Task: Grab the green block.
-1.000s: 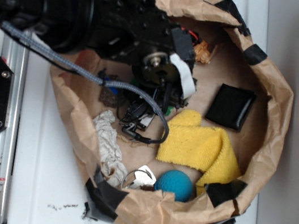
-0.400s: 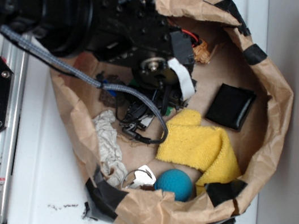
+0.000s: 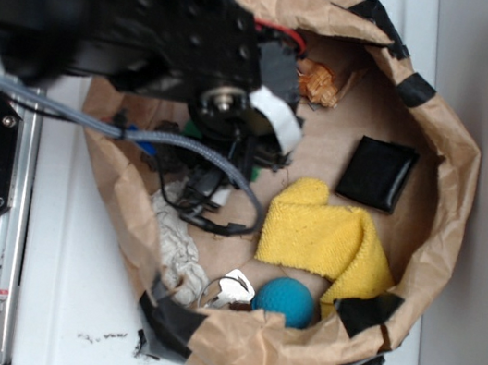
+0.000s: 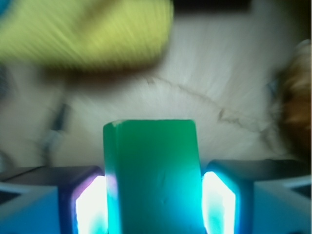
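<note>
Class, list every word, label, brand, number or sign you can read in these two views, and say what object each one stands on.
None: no readable text in either view.
The flat bright-green block between the gripper pads: plain faces.
The black wallet, yellow cloth and brown paper bag: no print visible.
The white strip on the arm: blank or too blurred.

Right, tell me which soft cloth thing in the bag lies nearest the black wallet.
The yellow towel, just below the black wallet; the white rag lies across the bag.

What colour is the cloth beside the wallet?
Yellow cloth, clearest in the exterior view, next to the black wallet.
</note>
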You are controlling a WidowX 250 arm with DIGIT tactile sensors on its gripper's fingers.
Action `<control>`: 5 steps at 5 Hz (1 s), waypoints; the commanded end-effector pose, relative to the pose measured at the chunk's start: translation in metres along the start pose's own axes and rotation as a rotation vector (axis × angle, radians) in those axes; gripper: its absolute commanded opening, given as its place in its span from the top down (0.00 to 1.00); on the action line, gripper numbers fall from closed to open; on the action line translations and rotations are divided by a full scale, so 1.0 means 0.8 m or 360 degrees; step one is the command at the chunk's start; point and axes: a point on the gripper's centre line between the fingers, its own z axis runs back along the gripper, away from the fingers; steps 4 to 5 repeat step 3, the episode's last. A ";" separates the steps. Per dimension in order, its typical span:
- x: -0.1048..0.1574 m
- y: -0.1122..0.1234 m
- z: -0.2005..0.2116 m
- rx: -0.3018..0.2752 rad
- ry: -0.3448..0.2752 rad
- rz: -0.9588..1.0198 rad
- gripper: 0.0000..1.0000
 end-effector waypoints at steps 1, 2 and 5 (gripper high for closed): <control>0.043 0.003 0.116 0.0043 -0.0128 0.0370 1.00; 0.049 -0.002 0.102 0.0083 -0.0054 0.0441 1.00; 0.051 -0.006 0.094 -0.0005 -0.0044 0.0467 1.00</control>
